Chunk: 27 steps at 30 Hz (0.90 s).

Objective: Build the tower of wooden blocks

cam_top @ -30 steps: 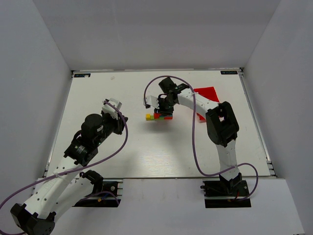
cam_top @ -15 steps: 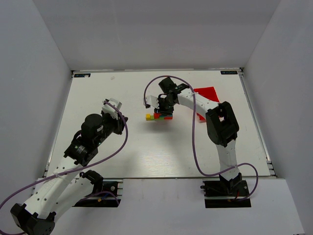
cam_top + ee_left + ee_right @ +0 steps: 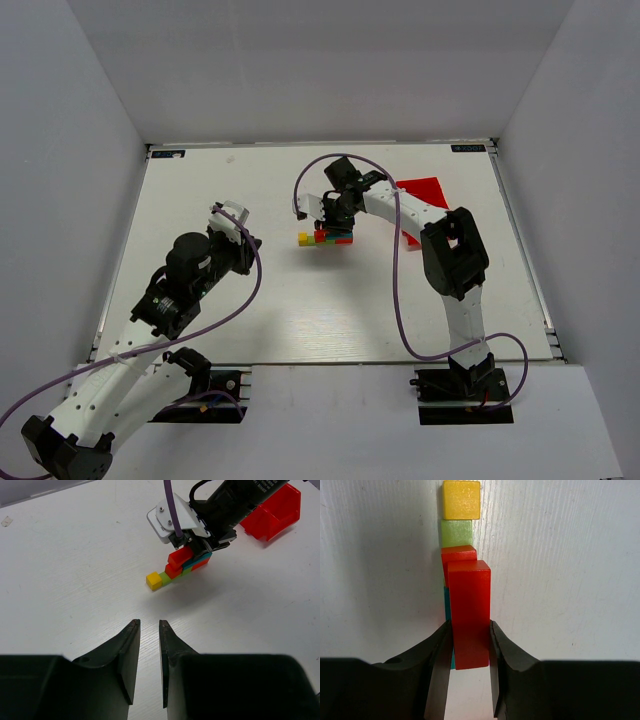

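Wood block tower (image 3: 325,238): on the table (image 3: 250,200), near the red bin (image 3: 420,190).
Right gripper (image 3: 470,632): squeezing a red bar (image 3: 469,595) over the tower.
Left gripper (image 3: 149,626): fingers a little apart, holding nothing.
Right wrist view alone: a teal edge (image 3: 447,600) under the red bar, yellow cube (image 3: 461,500) farthest.
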{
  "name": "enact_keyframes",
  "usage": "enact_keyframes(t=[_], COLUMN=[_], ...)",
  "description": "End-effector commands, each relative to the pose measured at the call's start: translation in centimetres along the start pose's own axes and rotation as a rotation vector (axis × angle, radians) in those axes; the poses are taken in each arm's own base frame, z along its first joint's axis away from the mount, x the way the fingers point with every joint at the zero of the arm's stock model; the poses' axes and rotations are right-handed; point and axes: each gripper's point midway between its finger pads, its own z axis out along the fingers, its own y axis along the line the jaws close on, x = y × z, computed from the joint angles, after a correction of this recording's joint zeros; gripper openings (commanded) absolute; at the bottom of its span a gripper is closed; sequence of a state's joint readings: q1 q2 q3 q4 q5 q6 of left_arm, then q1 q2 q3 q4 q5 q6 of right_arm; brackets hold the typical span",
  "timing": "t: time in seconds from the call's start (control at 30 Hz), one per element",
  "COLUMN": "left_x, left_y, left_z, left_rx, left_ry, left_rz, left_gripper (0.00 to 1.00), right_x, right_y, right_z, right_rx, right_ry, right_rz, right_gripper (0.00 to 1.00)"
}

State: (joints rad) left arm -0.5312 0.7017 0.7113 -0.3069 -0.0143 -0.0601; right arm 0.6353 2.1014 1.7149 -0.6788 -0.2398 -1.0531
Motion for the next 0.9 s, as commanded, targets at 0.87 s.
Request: enact_keyframes(t=[0.87], left_x=[-0.08], left_y=[-0.08], left_z=[-0.02], left_rx=[0.008], left_ry=[-0.004], left_rz=[-0.001], left_gripper=[0.33], right_x=[-0.63], right_y=[-0.79], right_z=[-0.09], right_rx=[0.030], right_ry=[-0.012], right_rz=[-0.002], right_gripper=[0.46])
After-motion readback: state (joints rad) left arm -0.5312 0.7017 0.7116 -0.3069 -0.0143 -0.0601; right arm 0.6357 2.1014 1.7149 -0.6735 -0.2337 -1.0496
